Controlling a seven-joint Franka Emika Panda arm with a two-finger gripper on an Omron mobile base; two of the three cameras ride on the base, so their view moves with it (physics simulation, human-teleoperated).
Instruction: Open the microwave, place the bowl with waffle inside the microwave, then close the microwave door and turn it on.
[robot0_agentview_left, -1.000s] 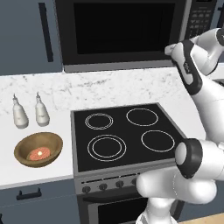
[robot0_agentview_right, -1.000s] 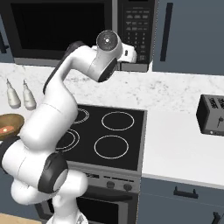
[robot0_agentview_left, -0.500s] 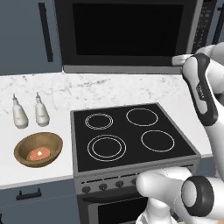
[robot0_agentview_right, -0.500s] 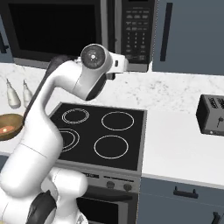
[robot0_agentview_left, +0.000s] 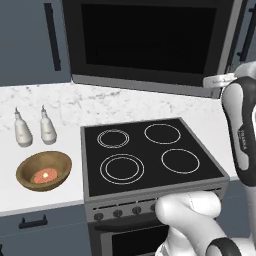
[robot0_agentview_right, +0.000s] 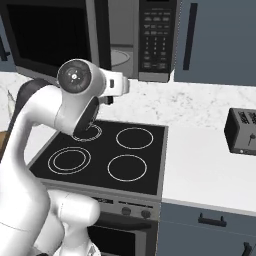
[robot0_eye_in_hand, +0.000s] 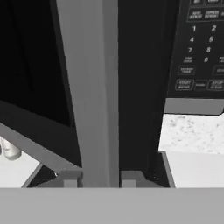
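2 light grey fingertips of the gripper (robot0_eye_in_hand: 97, 178) clamp the microwave door (robot0_agentview_left: 150, 45)'s flat grey edge; glossy black glass, door swung partly out.

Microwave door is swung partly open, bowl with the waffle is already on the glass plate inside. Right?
Not quite. The microwave door is swung partly open, but the bowl with the waffle is not inside: the left base view shows it on the counter left of the cooktop, by two small bottles. The right base view shows the glass plate bare.
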